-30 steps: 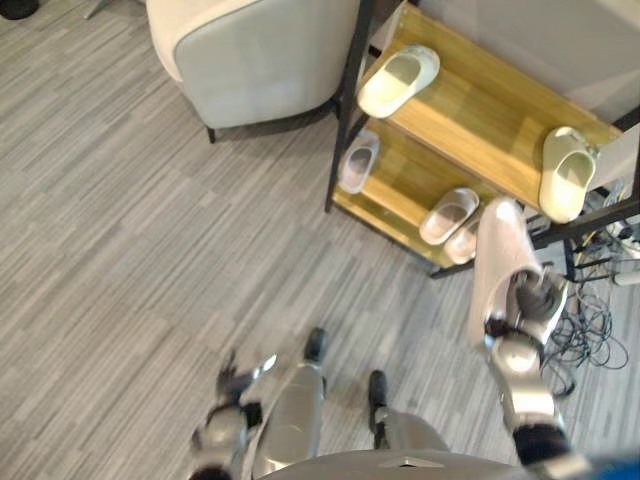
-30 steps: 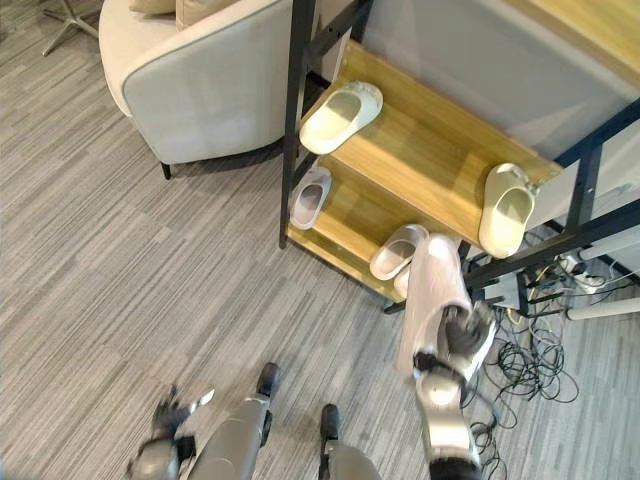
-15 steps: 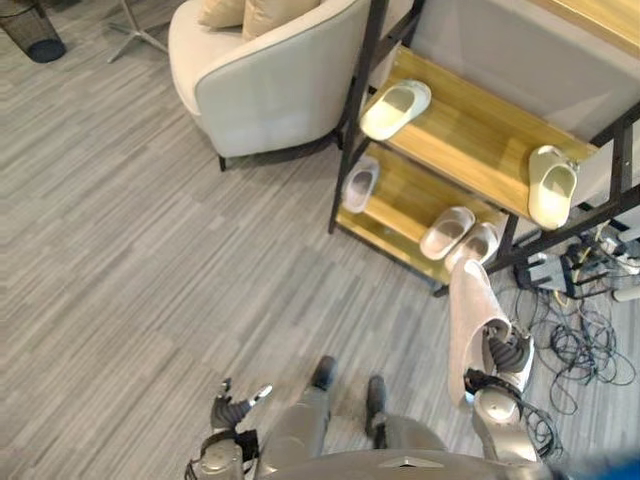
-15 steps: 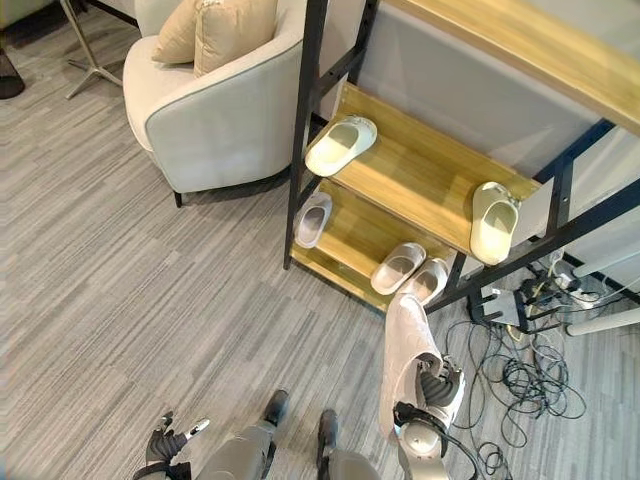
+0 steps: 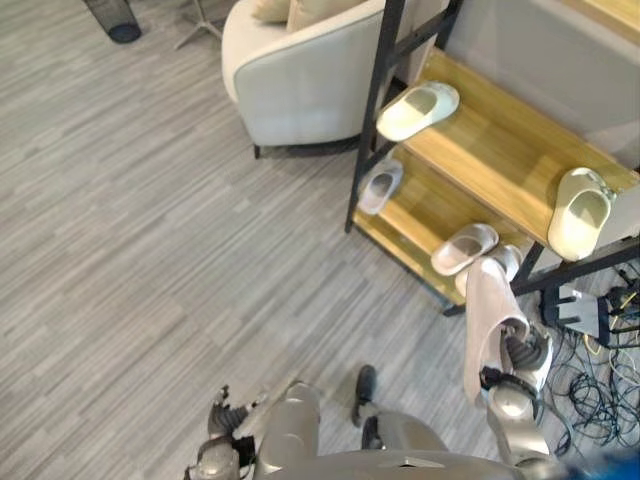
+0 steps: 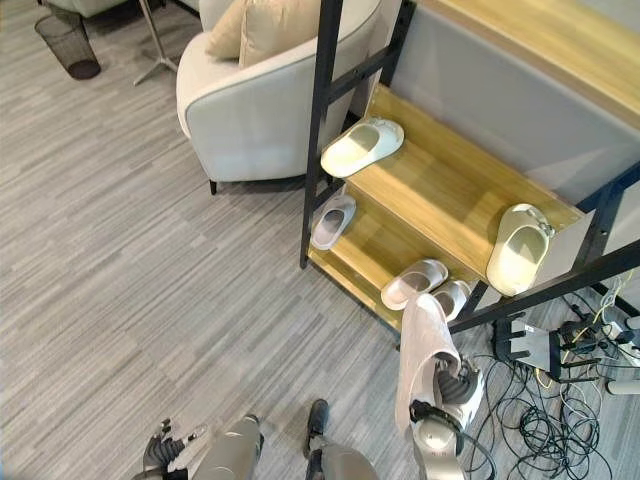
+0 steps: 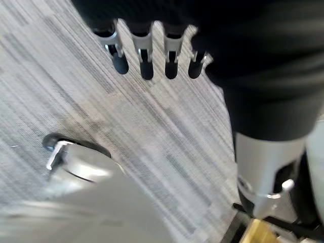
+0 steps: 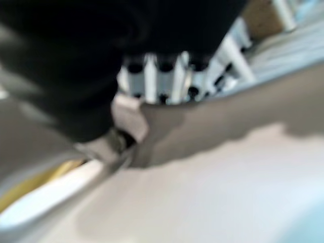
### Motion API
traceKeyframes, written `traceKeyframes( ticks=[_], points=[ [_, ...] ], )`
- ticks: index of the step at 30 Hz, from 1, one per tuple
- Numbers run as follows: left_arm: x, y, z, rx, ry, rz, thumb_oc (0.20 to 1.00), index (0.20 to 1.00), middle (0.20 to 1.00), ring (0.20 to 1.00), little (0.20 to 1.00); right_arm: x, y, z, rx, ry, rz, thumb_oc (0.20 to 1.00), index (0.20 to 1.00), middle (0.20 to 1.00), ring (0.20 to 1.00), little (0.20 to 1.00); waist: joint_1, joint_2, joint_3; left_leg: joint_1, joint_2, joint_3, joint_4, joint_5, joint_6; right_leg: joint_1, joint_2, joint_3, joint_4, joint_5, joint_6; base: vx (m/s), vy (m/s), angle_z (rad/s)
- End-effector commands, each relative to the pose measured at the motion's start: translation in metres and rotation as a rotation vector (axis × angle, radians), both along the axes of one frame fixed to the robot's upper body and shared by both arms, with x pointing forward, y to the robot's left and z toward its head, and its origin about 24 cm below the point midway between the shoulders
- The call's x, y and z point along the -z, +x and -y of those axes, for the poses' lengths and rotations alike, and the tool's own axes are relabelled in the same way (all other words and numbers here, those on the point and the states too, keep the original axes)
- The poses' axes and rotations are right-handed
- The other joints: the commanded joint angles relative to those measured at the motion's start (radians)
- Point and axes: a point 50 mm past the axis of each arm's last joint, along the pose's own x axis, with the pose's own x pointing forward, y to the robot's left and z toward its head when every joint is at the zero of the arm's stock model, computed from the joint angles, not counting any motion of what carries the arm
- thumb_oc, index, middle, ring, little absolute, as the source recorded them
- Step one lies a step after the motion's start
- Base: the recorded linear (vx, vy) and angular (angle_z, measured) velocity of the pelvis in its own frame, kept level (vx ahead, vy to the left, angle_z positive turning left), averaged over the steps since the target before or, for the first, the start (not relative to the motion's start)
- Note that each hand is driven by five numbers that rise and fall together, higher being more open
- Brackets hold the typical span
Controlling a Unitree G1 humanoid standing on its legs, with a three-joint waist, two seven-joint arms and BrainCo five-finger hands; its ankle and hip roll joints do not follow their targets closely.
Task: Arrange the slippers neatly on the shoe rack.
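Underfoot, grey striped carpet (image 5: pixel 150 220) covers the floor, and a cream armchair (image 6: pixel 260 110) with tan cushions (image 6: pixel 262 22) stands just left of the shoe rack (image 6: pixel 318 150), a black-framed unit with wooden shelves stepping up toward the wall. On its upper shelf (image 5: pixel 500 150) lie two pale green slippers, one (image 5: pixel 418 97) at the left end with its toe over the front edge, the other (image 5: pixel 580 212) at the right end, well apart from the first. On the lower shelf (image 5: pixel 420 215) a pinkish-grey slipper (image 5: pixel 378 186) rests at the left by the upright post, and a pair of the same colour sits further right: one (image 5: pixel 464 248) lying across the shelf, its mate (image 5: pixel 500 265) just beside it and partly hidden.

Next, the right hand (image 5: pixel 522 352) is raised in front of the rack's right end, holding a pinkish-grey slipper (image 5: pixel 488 320) upright, toe up, upper turned toward the camera; the fingers curl round its lower part from behind, with the thumb on the near side. Its tip reaches up to the lower shelf's edge.

Low at the left, the left hand (image 6: pixel 165 450) hangs over the carpet, its fingers (image 7: pixel 145 53) relaxed and holding nothing.

A dark wire wastebasket (image 6: pixel 67 45) stands on the carpet well left of the armchair.
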Motion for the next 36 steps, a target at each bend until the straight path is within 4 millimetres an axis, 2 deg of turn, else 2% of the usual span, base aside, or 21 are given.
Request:
traceKeyframes(
  ticks=[1,2,4,5,6,8,10,11,12,13,16,19,22,25,26,27,28,29,31,32,36],
  points=[
    [-0.001,0.014,0.031,0.083,-0.053,0.052,1.000,1.000,1.000,1.000,1.000,-0.035,0.014,0.016,0.043,-0.012,0.201,0.200,0.200,0.200,0.200,0.200,0.045,0.067,0.027,0.027,-0.078,-0.033,-0.303,0.268,-0.033,0.053,-0.015,0.014,0.032,-0.026,0.048,0.17,0.139,0.30],
    [-0.001,0.014,0.031,0.082,-0.053,0.052,1.000,1.000,1.000,1.000,1.000,-0.035,0.014,0.016,0.043,-0.012,0.200,0.200,0.200,0.200,0.200,0.200,0.045,0.066,0.029,0.031,-0.078,-0.032,-0.306,0.269,-0.033,0.055,-0.015,0.015,0.032,-0.027,0.048,0.18,0.139,0.27],
    [-0.002,0.015,0.027,0.066,-0.056,0.058,1.000,1.000,1.000,1.000,1.000,-0.044,0.018,0.004,0.030,0.010,0.219,0.200,0.200,0.200,0.200,0.200,0.073,0.078,0.028,-0.038,-0.110,-0.044,-0.383,0.360,-0.033,0.081,0.022,0.030,0.034,-0.065,0.043,0.22,0.120,-0.05],
    [0.001,0.011,0.023,0.069,-0.053,0.031,1.000,1.000,1.000,1.000,1.000,-0.046,0.019,-0.008,0.017,0.039,0.207,0.200,0.200,0.200,0.200,0.200,0.110,0.083,0.025,-0.075,-0.123,0.011,-0.418,0.396,-0.029,0.140,0.058,0.062,0.022,-0.094,0.037,0.24,0.145,-0.31],
    [0.001,0.011,0.023,0.069,-0.053,0.031,1.000,1.000,1.000,1.000,1.000,-0.046,0.019,-0.008,0.017,0.039,0.207,0.200,0.200,0.200,0.200,0.200,0.110,0.083,0.025,-0.074,-0.123,0.011,-0.418,0.396,-0.029,0.140,0.058,0.062,0.022,-0.094,0.037,0.40,0.225,-0.67],
    [0.012,-0.025,0.009,0.019,-0.036,-0.094,1.000,1.000,1.000,1.000,1.000,-0.033,-0.001,-0.020,-0.017,0.060,0.126,0.200,0.200,0.200,0.200,0.200,0.137,0.051,-0.009,0.012,-0.103,0.000,-0.432,0.406,0.024,0.215,0.058,0.090,0.005,-0.090,0.075,0.41,0.209,-0.72],
    [0.014,-0.037,-0.001,0.030,-0.006,-0.145,1.000,1.000,1.000,1.000,1.000,-0.022,-0.013,-0.027,0.001,0.109,0.087,0.200,0.200,0.200,0.200,0.200,0.138,0.012,-0.028,0.025,-0.117,-0.020,-0.375,0.371,0.043,0.250,0.037,0.102,0.004,-0.102,0.113,0.29,0.170,-0.63],
    [0.014,-0.038,-0.001,0.030,-0.006,-0.146,1.000,1.000,1.000,1.000,1.000,-0.022,-0.013,-0.028,0.001,0.110,0.087,0.200,0.200,0.200,0.200,0.200,0.138,0.011,-0.027,0.025,-0.117,-0.019,-0.374,0.369,0.044,0.251,0.036,0.103,0.004,-0.102,0.113,0.26,0.183,-0.33],
    [0.011,-0.042,-0.012,0.021,0.021,-0.154,1.000,1.000,1.000,1.000,1.000,-0.012,-0.022,-0.032,0.022,0.152,0.050,0.200,0.200,0.200,0.200,0.200,0.146,-0.012,-0.039,0.045,-0.112,-0.017,-0.338,0.336,0.059,0.254,0.019,0.094,0.066,-0.110,0.145,0.19,0.196,-0.11],
    [0.010,-0.045,-0.017,0.010,0.034,-0.149,1.000,1.000,1.000,1.000,1.000,-0.004,-0.034,-0.025,0.035,0.125,0.012,0.200,0.200,0.200,0.200,0.200,0.146,-0.016,-0.036,0.049,-0.114,-0.014,-0.315,0.320,0.062,0.242,0.009,0.089,0.114,-0.083,0.167,0.22,0.269,-0.21],
    [0.009,-0.040,-0.013,0.002,0.023,-0.111,1.000,1.000,1.000,1.000,1.000,0.009,-0.031,-0.026,0.019,0.133,-0.007,0.200,0.200,0.200,0.200,0.200,0.128,0.002,-0.028,0.058,-0.104,-0.024,-0.259,0.267,0.073,0.176,-0.014,0.064,0.279,-0.010,0.202,0.08,0.141,-0.20],
    [0.007,-0.033,-0.009,0.000,0.021,-0.087,1.000,1.000,1.000,1.000,1.000,0.009,-0.020,-0.029,0.003,0.128,0.006,0.200,0.200,0.200,0.200,0.200,0.114,0.016,-0.018,0.080,-0.088,-0.031,-0.261,0.244,0.077,0.115,-0.040,0.043,0.287,0.009,0.186,0.13,0.056,-0.05],
    [0.008,-0.028,-0.002,0.028,0.020,-0.086,1.000,1.000,1.000,1.000,1.000,0.011,-0.017,-0.028,0.004,0.129,-0.002,0.200,0.200,0.200,0.200,0.200,0.090,0.020,-0.002,0.141,-0.071,-0.038,-0.287,0.208,0.075,0.061,-0.062,0.039,0.145,0.010,0.165,0.21,-0.071,0.03],
    [0.008,-0.022,0.005,0.035,0.012,-0.072,1.000,1.000,1.000,1.000,1.000,0.006,-0.012,-0.022,0.020,0.122,0.021,0.200,0.200,0.200,0.200,0.200,0.066,0.025,0.023,0.205,-0.051,-0.052,-0.317,0.183,0.061,-0.010,-0.105,0.036,0.035,0.091,0.175,0.28,-0.117,0.39],
    [0.006,-0.013,0.006,0.042,0.007,-0.062,1.000,1.000,1.000,1.000,1.000,-0.001,-0.005,-0.016,0.032,0.124,0.053,0.200,0.200,0.200,0.200,0.200,0.049,0.035,0.032,0.253,-0.043,-0.083,-0.349,0.175,0.052,-0.059,-0.112,0.068,0.029,0.127,0.200,0.33,-0.138,0.23],
    [0.007,-0.012,0.006,0.043,0.006,-0.062,1.000,1.000,1.000,1.000,1.000,-0.001,-0.005,-0.016,0.033,0.123,0.053,0.200,0.200,0.200,0.200,0.200,0.050,0.038,0.035,0.258,-0.040,-0.083,-0.351,0.174,0.051,-0.055,-0.110,0.068,0.029,0.126,0.199,0.43,-0.180,0.47],
    [0.008,-0.016,0.008,0.073,0.014,-0.078,1.000,1.000,1.000,1.000,1.000,0.002,-0.010,-0.008,0.060,0.115,0.041,0.200,0.200,0.200,0.200,0.200,0.044,0.029,0.024,0.282,-0.047,-0.118,-0.379,0.171,0.035,-0.020,-0.096,0.131,0.014,0.123,0.196,0.33,-0.156,0.53],
    [0.009,-0.023,0.006,0.050,0.014,-0.095,1.000,1.000,1.000,1.000,1.000,-0.018,0.002,-0.015,0.046,0.139,0.107,0.200,0.200,0.200,0.200,0.200,0.041,0.023,0.010,0.303,-0.030,-0.126,-0.404,0.172,0.019,-0.010,-0.085,0.142,0.019,0.117,0.180,0.44,-0.227,0.80],
    [0.011,-0.031,0.004,0.044,0.011,-0.110,1.000,1.000,1.000,1.000,1.000,-0.005,-0.012,-0.012,0.047,0.097,0.037,0.200,0.200,0.200,0.200,0.200,0.037,0.026,0.003,0.323,-0.005,-0.134,-0.423,0.175,0.004,-0.005,-0.068,0.145,0.036,0.103,0.168,0.28,-0.199,0.53],
    [0.012,-0.036,0.007,0.045,0.005,-0.114,1.000,1.000,1.000,1.000,1.000,0.006,-0.027,-0.004,0.066,0.077,-0.011,0.200,0.200,0.200,0.200,0.200,0.026,0.024,-0.013,0.331,0.037,-0.133,-0.413,0.167,-0.032,0.007,-0.047,0.147,0.043,0.080,0.131,0.23,-0.185,0.25],
    [0.009,-0.015,0.020,0.056,-0.033,-0.043,1.000,1.000,1.000,1.000,1.000,-0.001,-0.015,-0.003,0.077,0.080,0.052,0.200,0.200,0.200,0.200,0.200,0.013,0.031,-0.004,0.235,0.085,-0.080,-0.266,0.179,-0.075,0.023,-0.041,0.096,0.064,0.033,0.093,0.19,-0.237,0.23]
  ],
)
